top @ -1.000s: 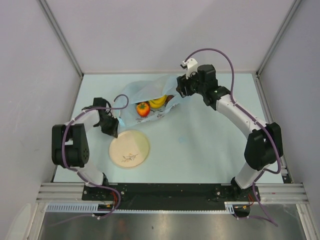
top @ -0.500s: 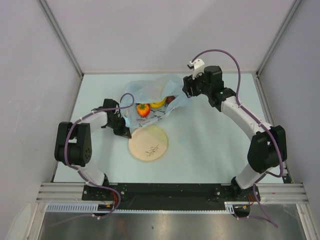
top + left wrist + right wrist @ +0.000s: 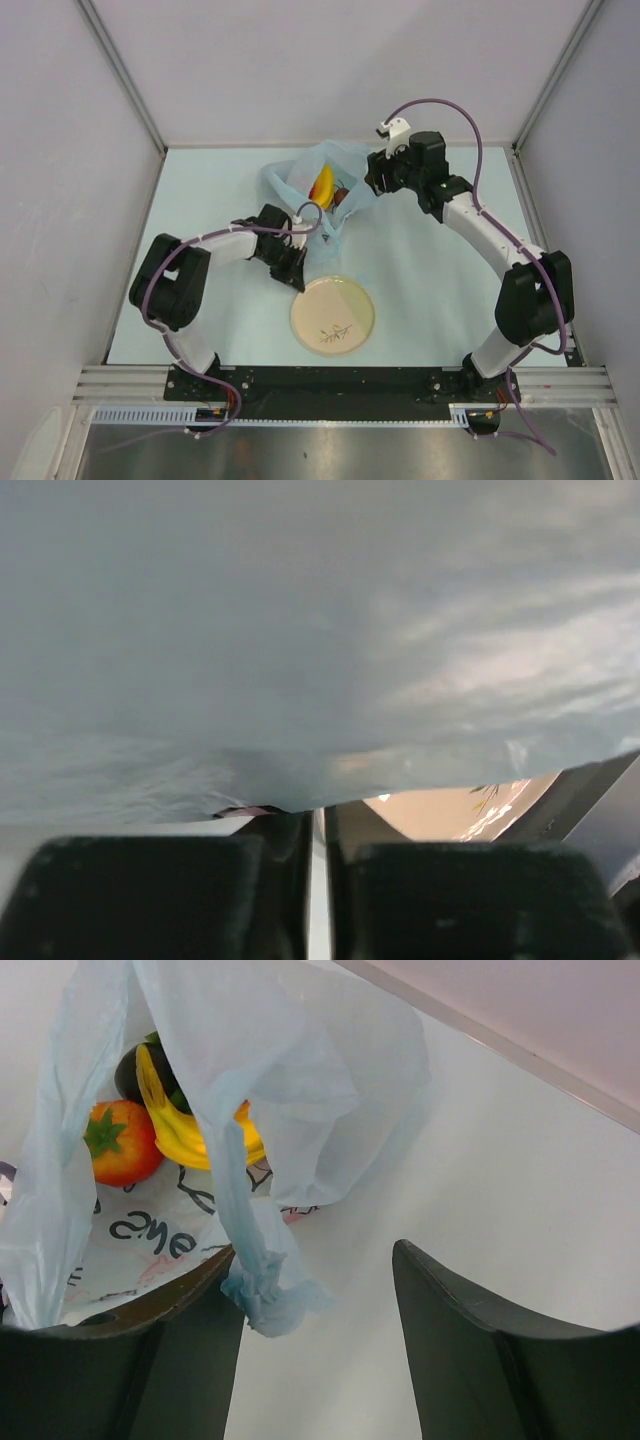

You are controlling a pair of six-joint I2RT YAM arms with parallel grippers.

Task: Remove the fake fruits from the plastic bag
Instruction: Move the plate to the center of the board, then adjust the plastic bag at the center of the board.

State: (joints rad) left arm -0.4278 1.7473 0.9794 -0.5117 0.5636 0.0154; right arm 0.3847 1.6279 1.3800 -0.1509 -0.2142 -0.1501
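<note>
From above, the left gripper (image 3: 297,277) lies low on the tabletop (image 3: 430,290), between the plastic bag (image 3: 297,178) at far centre and a beige plate (image 3: 333,316). Its wrist view alone shows the jaws pressed together under bag film. The right wrist view shows an orange fruit (image 3: 122,1142) and a dark fruit (image 3: 132,1068) beside the banana (image 3: 178,1125) inside the bag. The right gripper (image 3: 315,1260) has its jaws spread, a bag strip hanging against one.

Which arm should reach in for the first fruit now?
Right. The right claw stands open at the mouth of the plastic bag, with the banana and orange fruit in clear view. The left claw is shut, its camera mostly blocked by bag film.
</note>
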